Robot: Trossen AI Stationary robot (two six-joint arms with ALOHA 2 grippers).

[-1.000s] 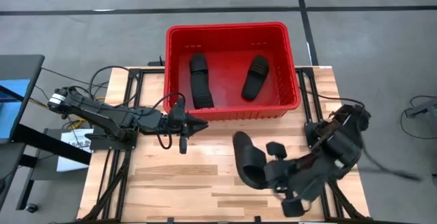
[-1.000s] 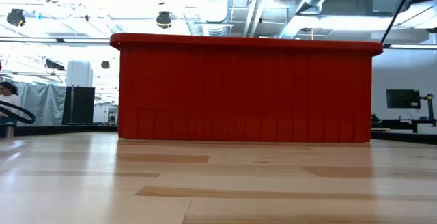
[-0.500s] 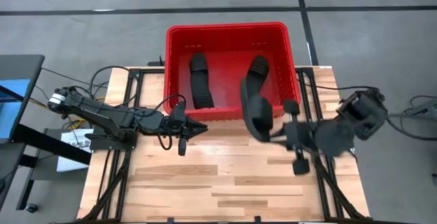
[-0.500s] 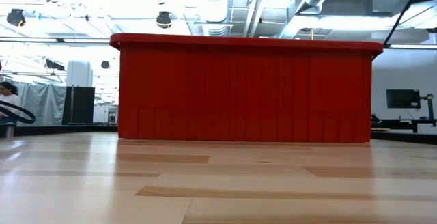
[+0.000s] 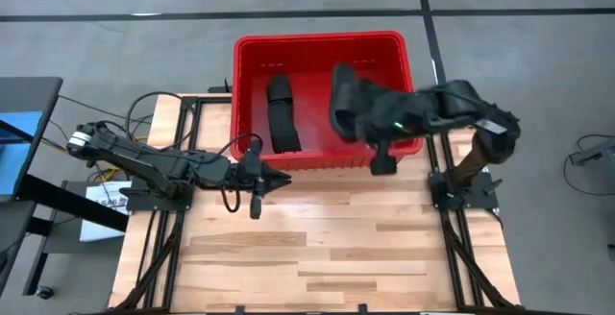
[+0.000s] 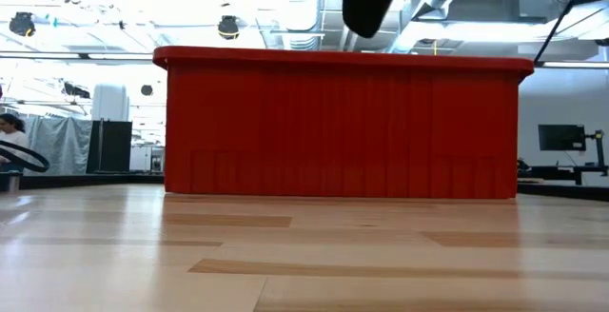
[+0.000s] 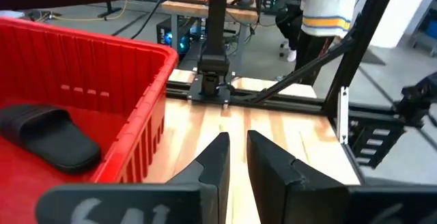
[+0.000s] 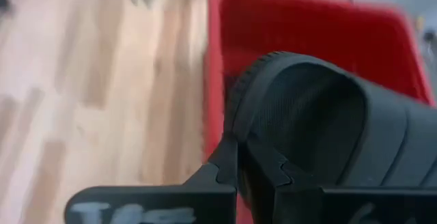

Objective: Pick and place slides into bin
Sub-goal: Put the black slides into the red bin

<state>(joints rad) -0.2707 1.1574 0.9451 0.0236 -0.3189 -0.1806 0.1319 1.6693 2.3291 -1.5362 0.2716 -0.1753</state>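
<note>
slide held over the red bin

the right tool [image 8: 237,157] is clamped on a black slide [image 5: 348,104], holding it above the bin [image 5: 252,48], where two other slides lie on the red floor. the bin sits at the far edge of the pale wood-plank tabletop [image 5: 307,248]. the left tool [image 5: 279,179] rests just beside the bin's near wall, fingers nearly together, holding nothing. grey concrete floor [image 5: 115,36] surrounds the table; ducts [image 6: 304,12] run overhead.

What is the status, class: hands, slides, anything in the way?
Right hand shut on a slide, above the bin. Left hand near bin's front wall, empty. Two slides visible in bin. Nothing blocking.
</note>
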